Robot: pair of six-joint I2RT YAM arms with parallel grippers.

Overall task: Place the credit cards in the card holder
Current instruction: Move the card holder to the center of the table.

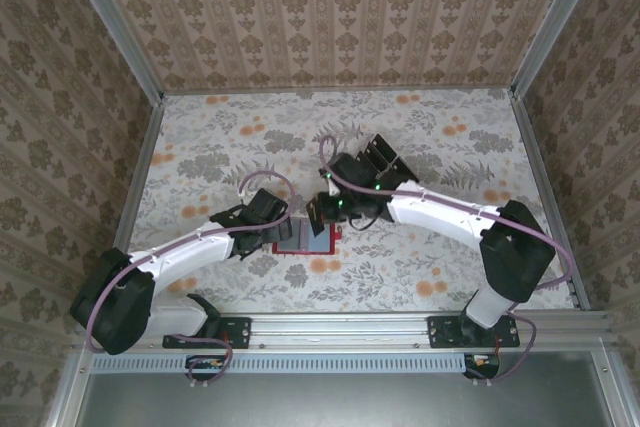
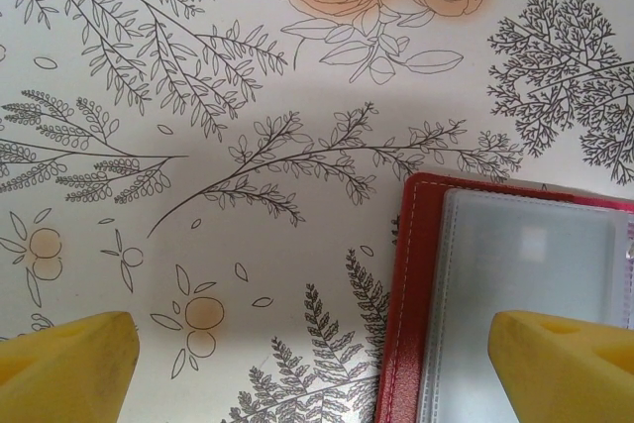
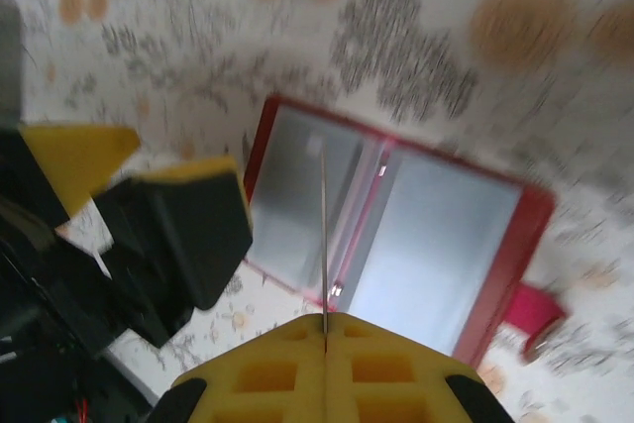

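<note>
**mika:** What's the layout here?

**jo:** There's a big floral bench (image 1: 450,267), and the left arm (image 1: 190,252) and right arm (image 1: 440,217) both reach in until they nearly meet mid-bench. Behind the right arm sits a dark rack (image 1: 382,159). It's slotted, as the top view shows.

**mika:** And the card holder?

**jo:** The card holder (image 3: 436,215) lies flat and wide open at the middle of the bench, right between the two arms. Its red cover is down and the greyish pockets face up.

**mika:** What about the hands?

**jo:** The left hand (image 2: 317,369) is spread wide with nothing in it, parked at the holder's edge. One yellow fingertip (image 2: 560,364) is over a grey pocket and the other is out over bare bench. The right hand (image 3: 325,332) is clenched on one credit card (image 3: 323,225), pinched by its near end. Its wrist cam sees the card edge-on, as a thin line over the pocket on the left hand's side of the fold. Can't tell if it touches the pocket. The little snap tab (image 3: 540,309) sticks out on the holder's opposite side.
</note>
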